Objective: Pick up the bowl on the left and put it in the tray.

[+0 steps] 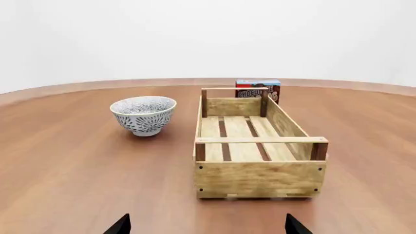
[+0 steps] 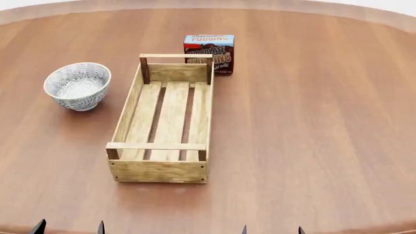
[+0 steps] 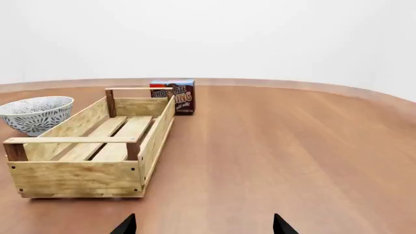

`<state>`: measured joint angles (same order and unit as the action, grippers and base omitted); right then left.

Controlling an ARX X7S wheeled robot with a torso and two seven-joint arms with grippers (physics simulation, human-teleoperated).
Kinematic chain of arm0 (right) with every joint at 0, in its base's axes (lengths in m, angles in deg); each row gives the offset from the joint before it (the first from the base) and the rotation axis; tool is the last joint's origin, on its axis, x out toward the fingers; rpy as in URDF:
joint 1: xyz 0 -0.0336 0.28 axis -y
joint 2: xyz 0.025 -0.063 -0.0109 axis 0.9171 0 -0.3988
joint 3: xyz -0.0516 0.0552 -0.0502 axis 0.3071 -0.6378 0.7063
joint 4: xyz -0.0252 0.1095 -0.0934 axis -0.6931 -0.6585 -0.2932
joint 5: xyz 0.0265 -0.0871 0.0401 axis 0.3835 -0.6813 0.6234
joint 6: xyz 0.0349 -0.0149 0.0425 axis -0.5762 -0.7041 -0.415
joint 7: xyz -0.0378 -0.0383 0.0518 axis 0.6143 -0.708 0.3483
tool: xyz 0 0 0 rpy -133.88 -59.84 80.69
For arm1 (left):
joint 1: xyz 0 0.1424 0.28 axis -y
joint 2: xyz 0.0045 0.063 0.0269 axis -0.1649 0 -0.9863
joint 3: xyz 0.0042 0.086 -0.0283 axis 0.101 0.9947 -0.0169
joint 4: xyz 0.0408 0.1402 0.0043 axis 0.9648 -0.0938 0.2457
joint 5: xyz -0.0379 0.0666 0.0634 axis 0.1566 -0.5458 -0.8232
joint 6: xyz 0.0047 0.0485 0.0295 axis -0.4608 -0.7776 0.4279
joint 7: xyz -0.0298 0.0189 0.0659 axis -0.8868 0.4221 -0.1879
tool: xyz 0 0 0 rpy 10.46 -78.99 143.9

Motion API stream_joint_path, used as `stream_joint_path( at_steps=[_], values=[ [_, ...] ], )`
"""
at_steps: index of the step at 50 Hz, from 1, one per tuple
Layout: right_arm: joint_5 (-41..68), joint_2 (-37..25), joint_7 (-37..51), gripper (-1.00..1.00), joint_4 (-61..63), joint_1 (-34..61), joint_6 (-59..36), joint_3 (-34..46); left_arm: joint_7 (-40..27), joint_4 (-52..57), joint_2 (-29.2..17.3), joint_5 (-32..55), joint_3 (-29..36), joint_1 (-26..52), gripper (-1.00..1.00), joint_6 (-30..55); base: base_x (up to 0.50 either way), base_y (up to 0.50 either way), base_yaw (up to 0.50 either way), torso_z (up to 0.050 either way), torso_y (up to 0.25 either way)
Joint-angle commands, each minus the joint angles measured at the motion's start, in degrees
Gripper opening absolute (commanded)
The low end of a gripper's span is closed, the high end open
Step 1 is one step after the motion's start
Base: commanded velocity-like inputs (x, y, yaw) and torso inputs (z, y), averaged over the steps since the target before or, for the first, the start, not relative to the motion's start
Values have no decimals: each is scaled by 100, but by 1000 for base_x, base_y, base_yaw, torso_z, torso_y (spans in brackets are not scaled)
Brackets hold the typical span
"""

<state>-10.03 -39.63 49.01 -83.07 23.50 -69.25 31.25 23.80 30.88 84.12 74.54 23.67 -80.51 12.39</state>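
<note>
The white bowl (image 2: 77,85) with its grey-blue floral pattern stands upright on the table, to the left of the tray (image 2: 163,168) and apart from it. It also shows in the left wrist view as the bowl (image 1: 143,114) and at the edge of the right wrist view as the bowl (image 3: 34,113). The tray (image 1: 260,178), a long light-wood slatted crate, holds nothing. My left gripper (image 2: 69,227) sits at the table's near edge, open, well short of the bowl. Over at the near edge my right gripper (image 2: 272,229) is open too, with nothing between its fingers.
A chocolate pudding box (image 2: 209,52) stands just behind the tray's far end, also visible as the box (image 1: 258,89) and the box (image 3: 173,95). The round wooden table (image 2: 325,122) stretches bare to the right of the tray.
</note>
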Motion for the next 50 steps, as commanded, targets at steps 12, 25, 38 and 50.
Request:
stream_joint_path(
  at_steps=[12, 25, 38, 50],
  values=[
    [25, -289, 482, 100, 161, -34, -286, 304, -430, 65, -307, 94, 339, -26, 100, 80, 0, 0, 0, 0, 0],
    [-168, -500, 635, 100, 1533, -99, -1029, 538, -417, 1134, -491, 334, 472, -259, 100, 249, 0, 0, 0, 0, 0],
    [-148, -652, 685, 100, 3687, -74, -2202, 579, -606, 3378, -702, 319, 589, -478, 100, 1244, 0, 0, 0, 0, 0],
    [-198, -746, 772, 100, 4569, 30, -2740, 668, -784, 4301, -841, 186, 613, -455, 100, 1596, 0, 0, 0, 0, 0]
  ],
)
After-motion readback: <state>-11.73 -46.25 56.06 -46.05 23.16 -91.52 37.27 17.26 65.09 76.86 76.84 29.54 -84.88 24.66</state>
